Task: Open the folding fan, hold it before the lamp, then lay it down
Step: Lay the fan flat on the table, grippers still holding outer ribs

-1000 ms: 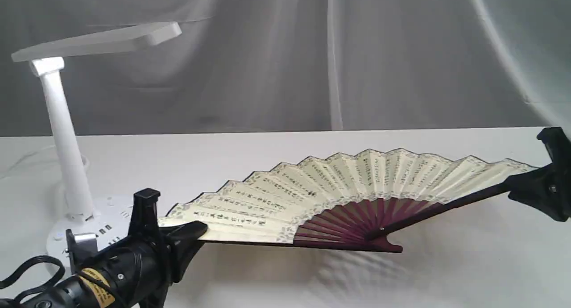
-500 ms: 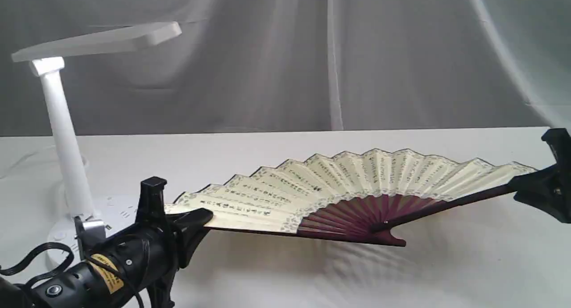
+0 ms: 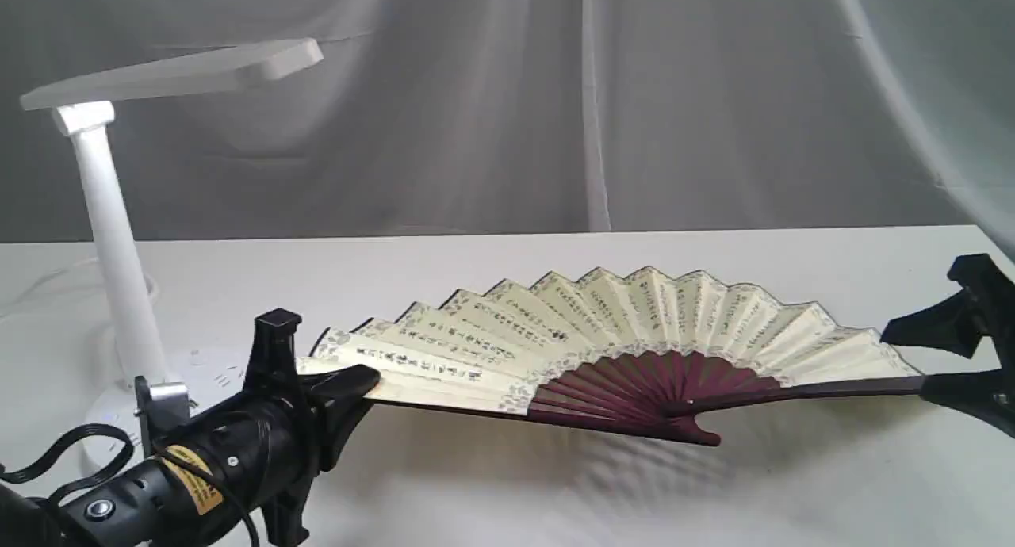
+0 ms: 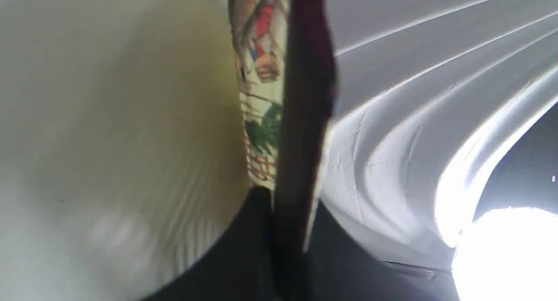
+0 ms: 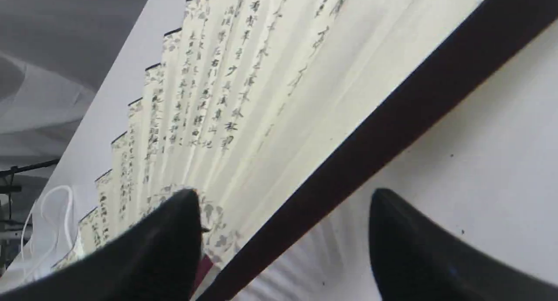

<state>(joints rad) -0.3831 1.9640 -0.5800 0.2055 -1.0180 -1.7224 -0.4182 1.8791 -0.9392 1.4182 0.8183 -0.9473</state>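
Jaws of the left gripper (image 3: 342, 390) are clamped on the left outer guard of the folding fan (image 3: 618, 325), while the jaws of the right gripper (image 3: 908, 361) stand apart around the tip of the right guard, with a gap showing on both sides. The fan is spread wide over the middle of the table (image 3: 507, 499), calligraphy side up, its maroon ribs meeting at a pivot on the near side. Its left end is lifted in the grip; whether the pivot touches the table cannot be told, though a shadow lies just under it. The lamp (image 3: 119, 277) stands at the far left, its round base partly hidden behind the left gripper, its flat head reaching right, well above the fan's left end. In the left wrist view the dark guard of the fan (image 4: 301, 118) runs straight between the black fingers of the left gripper (image 4: 287, 205), a colour-printed strip beside it. In the right wrist view the guard of the fan (image 5: 392, 118) crosses the open space of the right gripper (image 5: 285, 196) without touching either fingertip.
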